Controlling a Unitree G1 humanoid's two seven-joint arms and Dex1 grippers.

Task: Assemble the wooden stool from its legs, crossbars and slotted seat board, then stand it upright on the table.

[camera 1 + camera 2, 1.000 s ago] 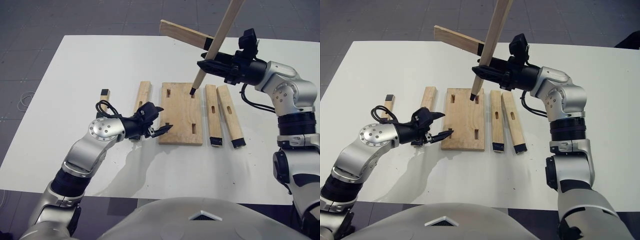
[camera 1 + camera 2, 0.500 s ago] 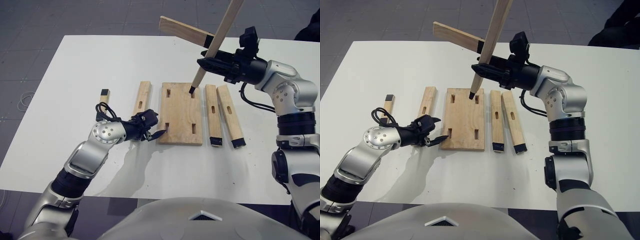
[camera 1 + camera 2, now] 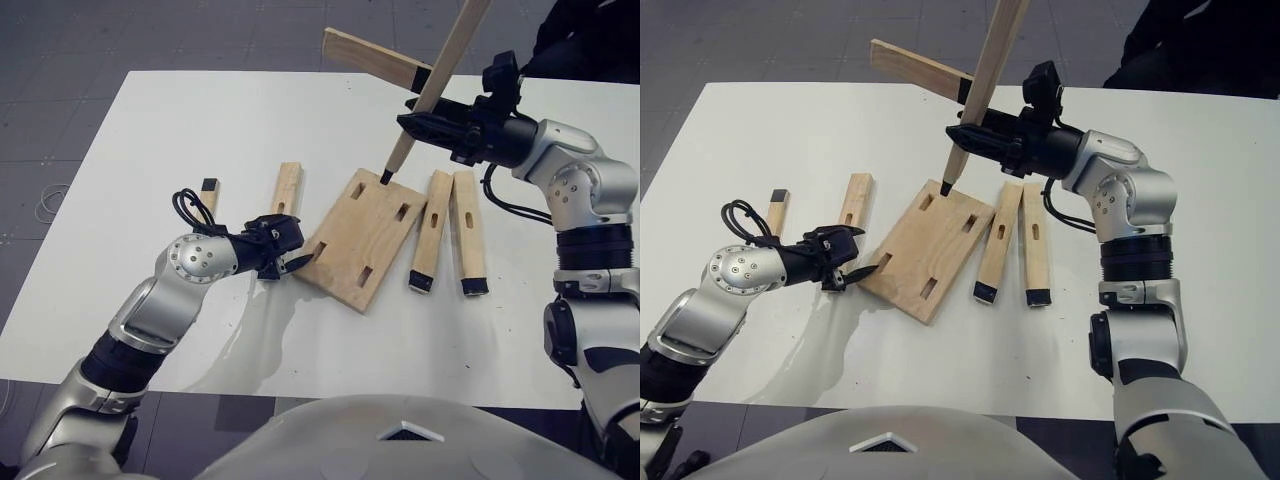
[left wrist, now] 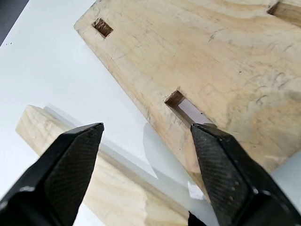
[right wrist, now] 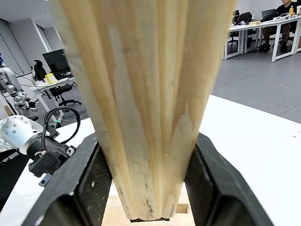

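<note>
The slotted seat board (image 3: 365, 240) lies askew on the white table (image 3: 150, 130). My left gripper (image 3: 287, 262) is open at the board's near-left edge. In the left wrist view that gripper (image 4: 146, 132) has one finger (image 4: 221, 169) over the board (image 4: 211, 61) and the other beside it. My right gripper (image 3: 428, 122) is shut on a leg (image 3: 440, 75) held steeply upright. The leg's black tip (image 3: 384, 179) hovers above the board's far end. A crossbar (image 3: 370, 58) sticks out from the leg. The right wrist view shows the leg (image 5: 146, 94) clamped between both fingers (image 5: 89, 188).
Two slotted wooden pieces (image 3: 430, 228) (image 3: 467, 232) with black ends lie right of the board, the nearer one tilted. Another slotted piece (image 3: 285, 188) lies left of the board, by my left gripper. A short piece (image 3: 209, 192) lies farther left. The table's left and near parts are bare.
The seat board has turned clockwise, its near end swinging left and its far end right, tilting the nearest slotted piece. My left gripper has drawn back to the left. The right arm has held still.
</note>
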